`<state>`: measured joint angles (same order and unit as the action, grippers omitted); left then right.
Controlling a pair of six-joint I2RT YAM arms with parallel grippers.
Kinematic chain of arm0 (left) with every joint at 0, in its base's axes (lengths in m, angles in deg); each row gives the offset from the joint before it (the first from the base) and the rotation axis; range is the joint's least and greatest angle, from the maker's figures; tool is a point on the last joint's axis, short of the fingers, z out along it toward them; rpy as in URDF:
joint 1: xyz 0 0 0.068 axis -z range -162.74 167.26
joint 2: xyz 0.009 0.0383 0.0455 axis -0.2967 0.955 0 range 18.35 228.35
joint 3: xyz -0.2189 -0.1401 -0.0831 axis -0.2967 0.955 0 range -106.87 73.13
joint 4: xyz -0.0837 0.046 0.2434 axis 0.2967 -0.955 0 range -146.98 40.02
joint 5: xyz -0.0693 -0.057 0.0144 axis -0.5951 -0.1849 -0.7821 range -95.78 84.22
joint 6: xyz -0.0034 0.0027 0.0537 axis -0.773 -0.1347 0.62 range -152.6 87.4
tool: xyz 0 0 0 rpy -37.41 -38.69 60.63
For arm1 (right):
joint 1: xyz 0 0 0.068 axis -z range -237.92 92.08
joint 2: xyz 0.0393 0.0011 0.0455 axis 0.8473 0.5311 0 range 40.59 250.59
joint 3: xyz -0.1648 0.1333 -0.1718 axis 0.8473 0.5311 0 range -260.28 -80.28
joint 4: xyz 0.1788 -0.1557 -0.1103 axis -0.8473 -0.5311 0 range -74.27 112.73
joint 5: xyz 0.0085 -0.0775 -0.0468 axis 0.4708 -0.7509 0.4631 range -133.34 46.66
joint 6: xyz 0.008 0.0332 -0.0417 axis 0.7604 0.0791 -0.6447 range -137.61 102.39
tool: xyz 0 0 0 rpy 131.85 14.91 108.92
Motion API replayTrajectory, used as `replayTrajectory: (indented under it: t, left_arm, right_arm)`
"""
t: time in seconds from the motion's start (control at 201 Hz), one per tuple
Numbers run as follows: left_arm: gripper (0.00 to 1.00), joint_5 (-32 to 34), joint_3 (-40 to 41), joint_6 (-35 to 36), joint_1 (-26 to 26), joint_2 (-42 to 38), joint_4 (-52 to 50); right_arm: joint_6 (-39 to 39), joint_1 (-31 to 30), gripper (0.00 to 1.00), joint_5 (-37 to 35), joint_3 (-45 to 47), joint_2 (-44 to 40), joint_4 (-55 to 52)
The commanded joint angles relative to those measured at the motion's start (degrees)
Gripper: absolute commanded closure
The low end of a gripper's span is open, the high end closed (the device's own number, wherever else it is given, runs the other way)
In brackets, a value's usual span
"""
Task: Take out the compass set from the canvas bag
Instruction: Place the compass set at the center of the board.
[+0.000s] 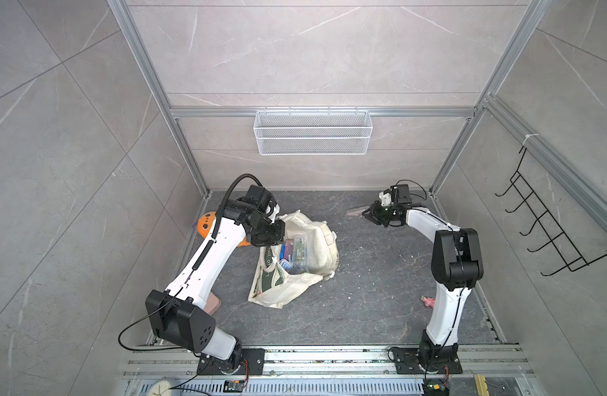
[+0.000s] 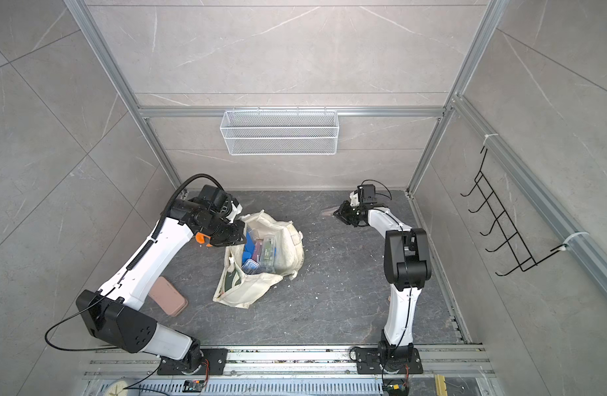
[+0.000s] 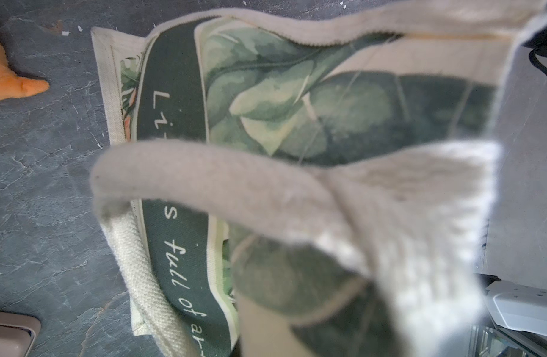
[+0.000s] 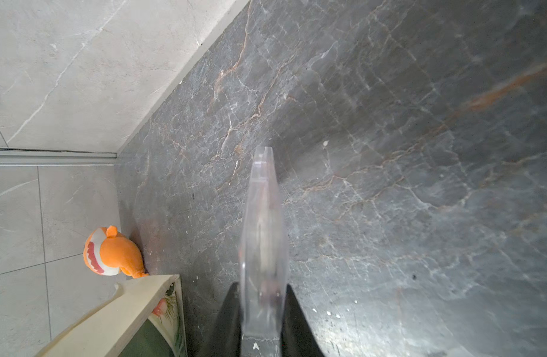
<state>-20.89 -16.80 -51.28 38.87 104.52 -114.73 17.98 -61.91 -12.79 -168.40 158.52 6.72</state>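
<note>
- The canvas bag [image 1: 315, 247] slumps just toward 10 o'clock of the centre of the table [image 1: 363, 308]. Its mouth gapes upward, and inside lie clear plastic boxes [image 1: 299, 248] with blue and pink contents.
- It is cream cloth; the left wrist view shows a dark green panel with painted leaves and white script.
- The left gripper [image 1: 279, 231] sits at the bag's 11 o'clock rim, pinched tight on cloth; blurred fabric buries its fingertips.
- The right gripper [image 1: 370, 216] clamps the compass set [image 4: 262, 222], a flat clear case, at 2 o'clock from the bag and well apart. Its contents are indistinct.
- An orange plush toy [image 1: 206, 224] at 9 o'clock is half hidden by the left arm.
</note>
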Motion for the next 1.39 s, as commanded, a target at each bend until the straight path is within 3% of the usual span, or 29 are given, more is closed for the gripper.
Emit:
replayTrajectory:
  t: [0.0,0.135,0.269,0.389,0.698,0.977,1.166,1.386]
  left_arm:
    - [1.0,-4.39,-0.63,0.08,0.26,-2.85,1.12]
    - [1.0,-4.4,-0.8,-0.18,0.27,-2.84,1.04]
    - [1.0,-4.48,-0.79,-0.37,0.28,-2.76,1.12]
    - [1.0,-4.49,-0.65,-0.36,0.28,-2.76,1.1]
    - [1.0,-3.98,-0.1,-0.23,0.23,-3.19,0.88]
    - [1.0,-3.28,-0.41,-0.33,0.24,-3.07,0.43]
    - [1.0,-3.05,-0.26,-0.42,0.25,-3.29,0.21]
    - [1.0,-2.98,-0.44,-0.42,0.28,-2.85,0.21]
  right_arm:
    - [-0.58,1.01,0.88,2.1,-2.22,3.13,-2.08]
    - [-1.18,2.13,0.83,1.8,-1.71,4.07,-3.81]
    - [-1.38,3.0,0.6,0.39,0.63,1.9,-3.64]
    - [-2.06,3.46,0.51,-1.09,2.28,-1.45,-4.2]
    - [-1.27,1.74,0.52,0.67,11.2,-15.82,-2.19]
    - [-4.23,-9.97,0.53,-0.4,17.46,-28.8,-3.96]
    - [-4.06,-18.38,0.51,-1.24,22.36,-32.06,-1.94]
    - [-3.78,-23.88,0.52,-2.28,25.69,-31.0,-0.16]
